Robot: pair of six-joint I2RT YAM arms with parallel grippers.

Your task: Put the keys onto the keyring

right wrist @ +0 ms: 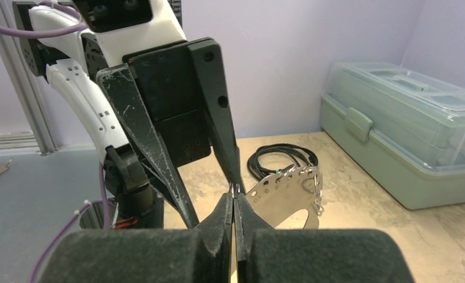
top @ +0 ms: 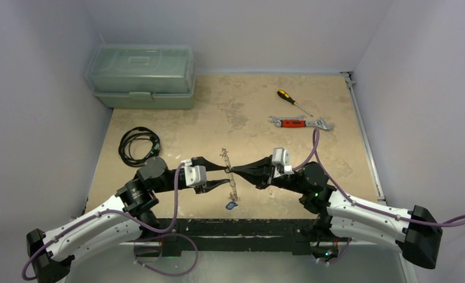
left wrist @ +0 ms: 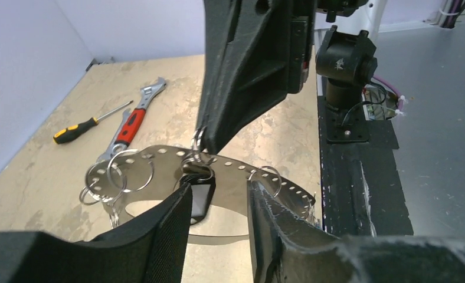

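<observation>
The keyring (top: 224, 156), a thin silvery plate with a row of holes and small split rings, is held on edge above the table's middle between both grippers. It shows broadside in the left wrist view (left wrist: 159, 160) and the right wrist view (right wrist: 283, 200). My right gripper (top: 235, 172) is shut on a small split ring at the keyring's edge (right wrist: 234, 197). A black-tagged key (left wrist: 199, 200) hangs below that ring. My left gripper (top: 219, 175) is open, its fingers (left wrist: 177, 218) either side of the black tag. A blue-tagged key (top: 231, 206) hangs from the keyring's front end. The red-tagged key is not visible.
A green toolbox (top: 141, 73) stands at the back left. A coiled black cable (top: 137, 144) lies behind the left arm. A yellow-handled screwdriver (top: 294, 101) and a red-handled wrench (top: 301, 123) lie at the back right.
</observation>
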